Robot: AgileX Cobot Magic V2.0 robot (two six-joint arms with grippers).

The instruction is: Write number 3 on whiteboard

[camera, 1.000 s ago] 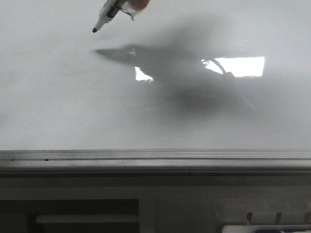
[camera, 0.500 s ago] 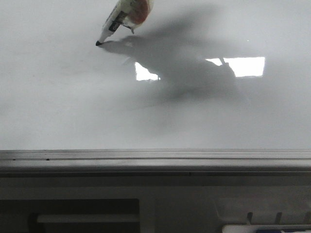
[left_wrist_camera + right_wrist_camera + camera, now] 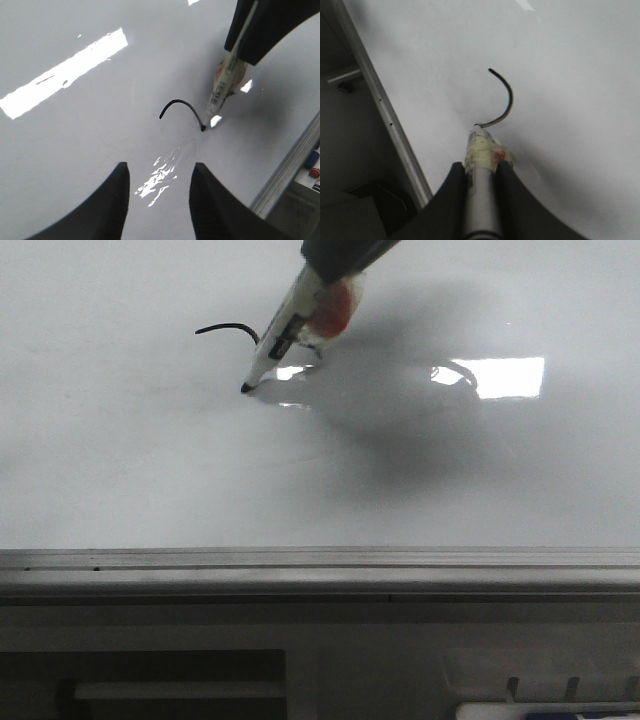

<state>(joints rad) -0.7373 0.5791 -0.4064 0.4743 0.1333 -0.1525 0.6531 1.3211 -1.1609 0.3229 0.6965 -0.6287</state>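
Note:
The whiteboard [image 3: 120, 460] fills the front view, glossy white-grey. My right gripper [image 3: 481, 170] is shut on a grey marker pen [image 3: 285, 335] with yellowish tape round its barrel, and the black tip touches the board. From the tip a thin black curved stroke [image 3: 228, 327] runs up and to the left, a hooked arc like the top of the number 3. The same arc [image 3: 507, 95] shows just beyond the pen tip in the right wrist view. My left gripper [image 3: 159, 170] hovers open over bare board, with the arc [image 3: 182, 103] and pen [image 3: 225, 87] ahead of it.
A grey metal rail [image 3: 320, 570] borders the board's near edge, with dark machine parts below it. A bright rectangular light reflection [image 3: 500, 377] lies right of the pen. A tray with spare markers [image 3: 312, 165] sits past the rail at the right.
The pen tip dropped onto the board, then moved right and toward the rail, leaving the black hooked arc. The right gripper has come into the top of the front view.

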